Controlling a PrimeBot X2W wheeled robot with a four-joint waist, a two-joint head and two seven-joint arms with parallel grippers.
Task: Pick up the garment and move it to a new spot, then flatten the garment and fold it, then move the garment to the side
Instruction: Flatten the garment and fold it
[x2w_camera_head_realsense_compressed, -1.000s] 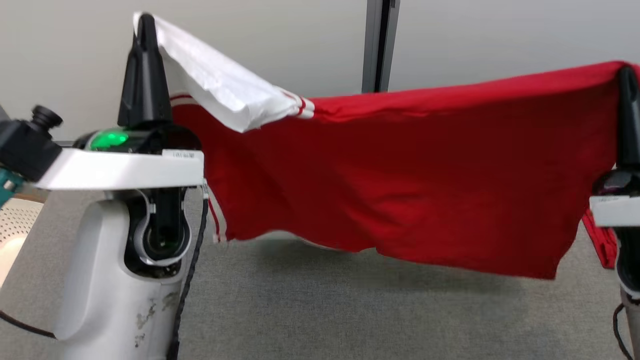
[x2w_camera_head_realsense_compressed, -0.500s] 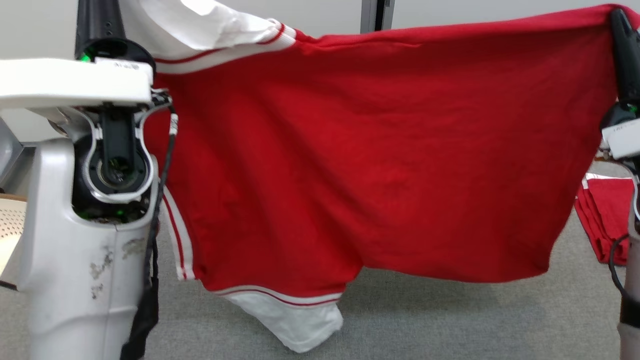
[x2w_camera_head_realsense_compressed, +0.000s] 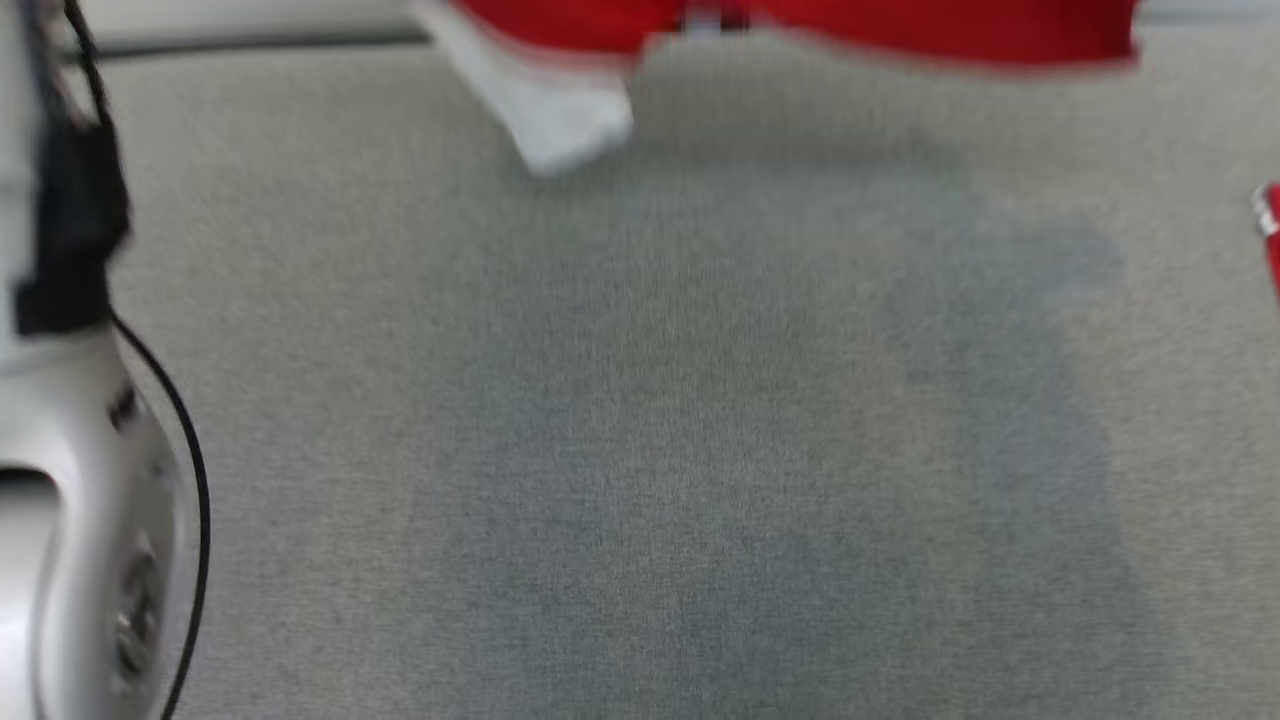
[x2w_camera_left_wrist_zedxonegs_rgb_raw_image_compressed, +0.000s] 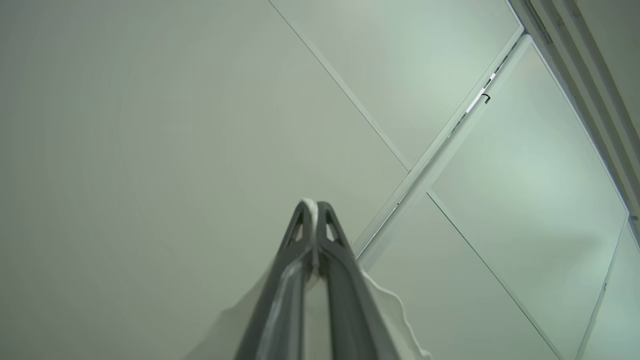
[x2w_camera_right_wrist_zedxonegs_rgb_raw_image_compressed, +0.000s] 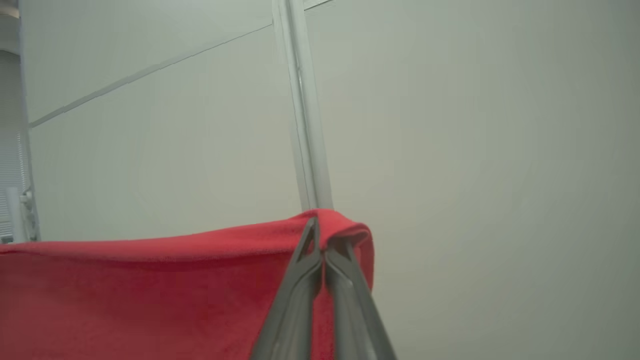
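Where the garment (x2w_camera_right_wrist_zedxonegs_rgb_raw_image_compressed: 150, 290) hangs: strung out up high, hem clear of the grey floor (x2w_camera_head_realsense_compressed: 640, 420).
Left claw (x2w_camera_left_wrist_zedxonegs_rgb_raw_image_compressed: 315, 207): pressed together, pinching white fabric.
Right claw (x2w_camera_right_wrist_zedxonegs_rgb_raw_image_compressed: 327, 240): clamped tight on the red edge.
Head view: white sleeve (x2w_camera_head_realsense_compressed: 550, 110) dangling.

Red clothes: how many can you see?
2. One red garment hangs along the top of the head view. Another red cloth peeks in at the right edge, mostly cut off. More may be hidden.
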